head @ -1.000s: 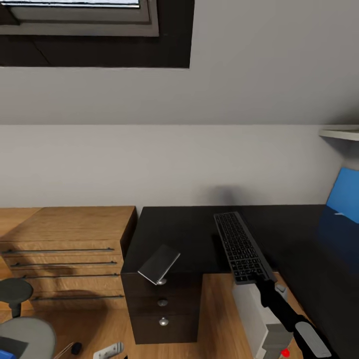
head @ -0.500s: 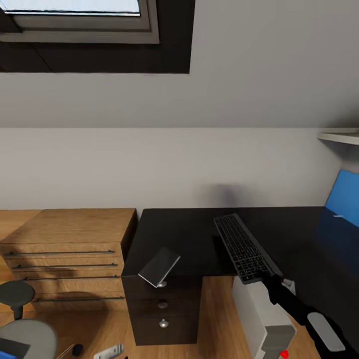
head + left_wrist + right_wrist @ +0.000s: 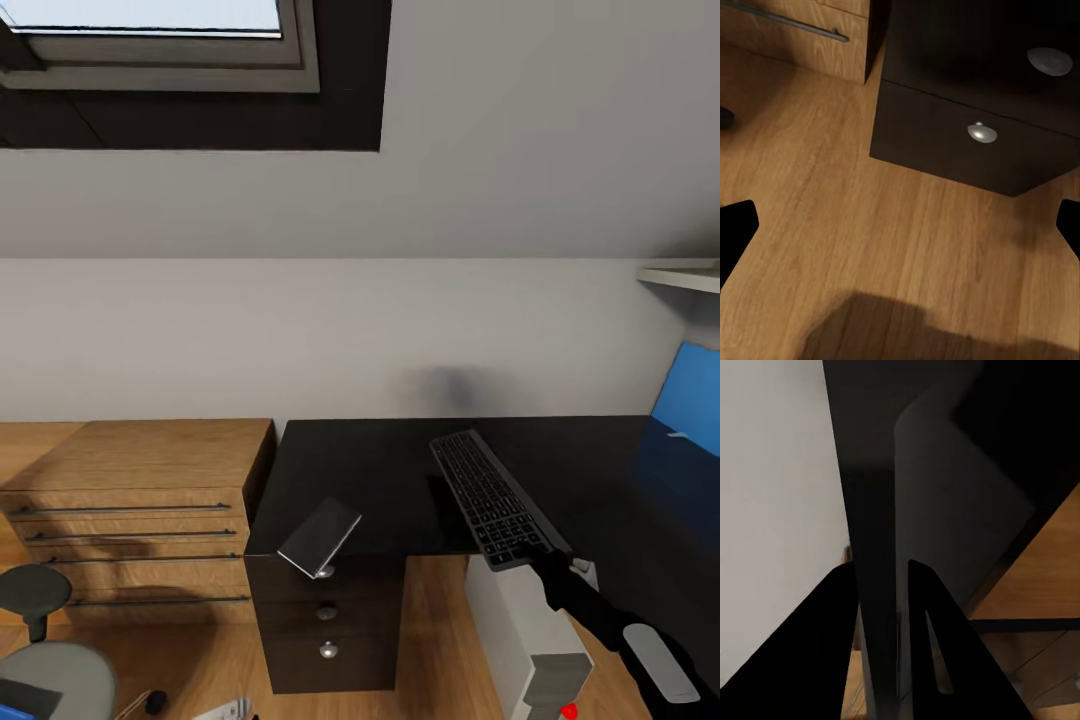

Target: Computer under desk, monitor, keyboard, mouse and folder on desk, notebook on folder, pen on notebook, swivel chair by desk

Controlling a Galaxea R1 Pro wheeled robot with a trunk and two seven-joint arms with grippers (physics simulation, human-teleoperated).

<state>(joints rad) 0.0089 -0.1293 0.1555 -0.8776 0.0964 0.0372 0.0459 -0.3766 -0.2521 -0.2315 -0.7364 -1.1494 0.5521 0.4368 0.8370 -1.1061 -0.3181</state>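
Observation:
The dark grey keyboard (image 3: 488,495) lies slantwise over the glossy black desk (image 3: 370,470), its near end jutting past the front edge. My right gripper (image 3: 549,563) is shut on that near end; in the right wrist view its fingers (image 3: 937,652) clamp the keyboard's thin edge (image 3: 879,585). Below it, under the desk, stands the light grey computer (image 3: 525,635). My left gripper (image 3: 900,232) hangs open above the wood floor, in front of the desk's drawer unit (image 3: 975,142). The swivel chair (image 3: 55,675) shows at the lower left, with a sliver of the blue folder (image 3: 14,712) on its seat.
A low oak chest (image 3: 140,490) stands left of the desk. A small grey flat slab (image 3: 320,532) tilts over the desk's front corner. A blue upright panel (image 3: 690,400) stands at the desk's right end. A chair caster rests on the floor.
The keyboard's near end has swung slightly right with my right gripper. The view has tipped up slightly.

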